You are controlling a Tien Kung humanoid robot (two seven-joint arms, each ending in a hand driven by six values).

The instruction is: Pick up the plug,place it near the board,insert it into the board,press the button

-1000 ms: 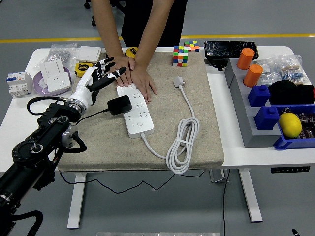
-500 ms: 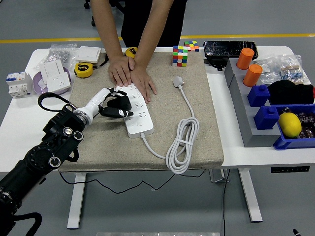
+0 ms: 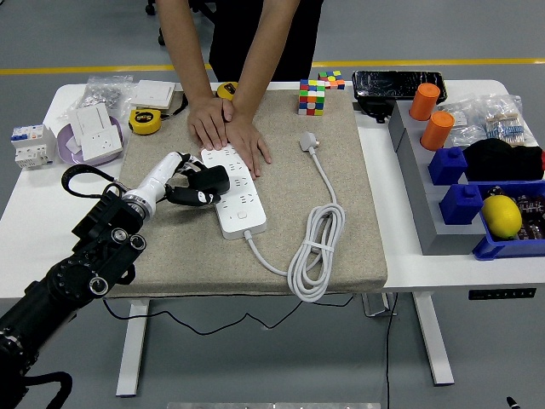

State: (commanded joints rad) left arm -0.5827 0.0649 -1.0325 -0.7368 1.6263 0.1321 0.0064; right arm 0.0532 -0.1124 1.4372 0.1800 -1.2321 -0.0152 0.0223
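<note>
The left arm reaches in from the lower left, forearm slanting up over the tan mat (image 3: 170,247). Its robot hand (image 3: 189,182) is clamped on the black plug (image 3: 209,181), fingers curled around it, at the left edge of the white board (image 3: 234,192). A person's hands (image 3: 230,128) press flat on the board's far end.

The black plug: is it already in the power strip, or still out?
Cannot tell for certain. The left hand grips the black plug at the left edge of the white power strip; its prongs are hidden.
</note>
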